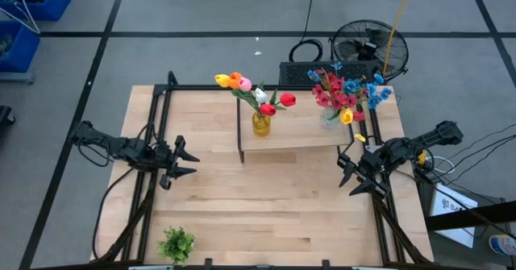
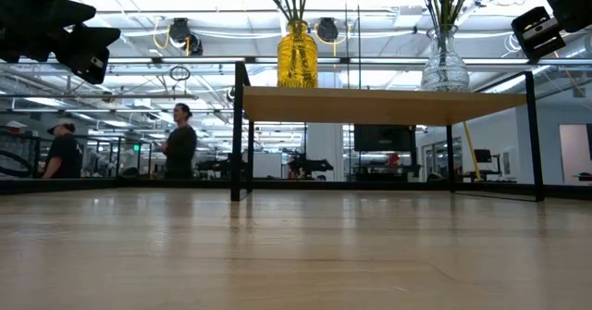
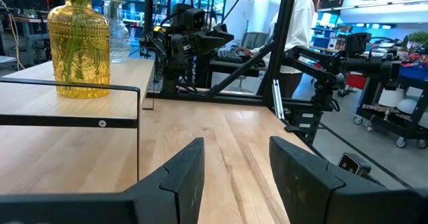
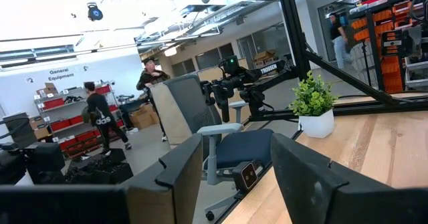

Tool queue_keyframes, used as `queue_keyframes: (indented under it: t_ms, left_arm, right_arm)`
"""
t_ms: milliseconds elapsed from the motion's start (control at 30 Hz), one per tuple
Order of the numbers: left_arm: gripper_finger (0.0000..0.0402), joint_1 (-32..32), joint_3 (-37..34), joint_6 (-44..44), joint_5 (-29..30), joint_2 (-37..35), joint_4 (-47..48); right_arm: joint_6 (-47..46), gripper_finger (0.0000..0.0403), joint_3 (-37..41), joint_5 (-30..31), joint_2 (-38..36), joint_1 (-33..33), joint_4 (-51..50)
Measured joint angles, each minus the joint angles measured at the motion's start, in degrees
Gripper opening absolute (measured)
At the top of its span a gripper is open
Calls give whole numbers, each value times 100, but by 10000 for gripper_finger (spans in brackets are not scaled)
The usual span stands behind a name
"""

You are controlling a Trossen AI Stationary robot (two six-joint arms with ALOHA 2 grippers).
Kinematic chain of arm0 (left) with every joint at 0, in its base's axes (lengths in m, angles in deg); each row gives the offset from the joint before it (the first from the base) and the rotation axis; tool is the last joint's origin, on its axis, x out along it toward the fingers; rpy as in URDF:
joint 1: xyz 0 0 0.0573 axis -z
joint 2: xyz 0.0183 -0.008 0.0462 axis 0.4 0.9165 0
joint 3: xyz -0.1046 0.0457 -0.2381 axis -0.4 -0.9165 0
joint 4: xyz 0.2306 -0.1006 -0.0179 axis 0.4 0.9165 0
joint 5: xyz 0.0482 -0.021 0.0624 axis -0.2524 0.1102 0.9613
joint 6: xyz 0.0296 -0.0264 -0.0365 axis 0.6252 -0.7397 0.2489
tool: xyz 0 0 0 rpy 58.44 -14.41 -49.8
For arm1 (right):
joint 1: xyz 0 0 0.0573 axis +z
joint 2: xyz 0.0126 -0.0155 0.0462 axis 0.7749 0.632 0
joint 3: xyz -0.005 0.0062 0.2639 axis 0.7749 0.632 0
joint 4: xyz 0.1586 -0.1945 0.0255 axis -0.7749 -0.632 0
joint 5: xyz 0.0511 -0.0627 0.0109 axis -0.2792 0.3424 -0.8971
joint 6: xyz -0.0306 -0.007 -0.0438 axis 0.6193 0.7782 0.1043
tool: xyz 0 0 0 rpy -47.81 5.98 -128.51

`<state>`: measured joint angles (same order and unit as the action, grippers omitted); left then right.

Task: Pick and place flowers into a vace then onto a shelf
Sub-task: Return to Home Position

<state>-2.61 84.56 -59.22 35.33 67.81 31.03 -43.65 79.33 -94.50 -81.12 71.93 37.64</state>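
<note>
High view: the flowers (image 1: pixel 251 93) stand in a yellow vase (image 1: pixel 260 123) near the left end of the shelf (image 1: pixel 302 139). A 2nd bunch, red & blue, fills a clear vase (image 1: pixel 329 117) toward the right end. Left end effector (image 1: pixel 185 159) hangs over the surface (image 1: pixel 266 201) left of the shelf, fingers spread, nothing held. Right end effector (image 1: pixel 349 176) is near the shelf's right front leg, likewise spread & empty. Blooms fan out from the yellow vase, mostly toward the far-left.

Low view: both vases upright on the plank, stems' long axis approx. vertical.

Left wrist view: stems run straight up through the yellow glass.

Right wrist view: no task thing, only a potted plant (image 4: pixel 314 103).

Risk, imo: the right arm is closest to the shelf, so a wide swing could knock a leg. The bunch looks top-heavy & could tip.
</note>
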Motion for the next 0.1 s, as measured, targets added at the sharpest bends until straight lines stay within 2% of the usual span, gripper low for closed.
queue_keyframes:
  t_ms: [100]
  left_arm:
    - [172,0,0,0,1,0,-1]
  right_arm:
    - [0,169,0,0,0,-1,-1]
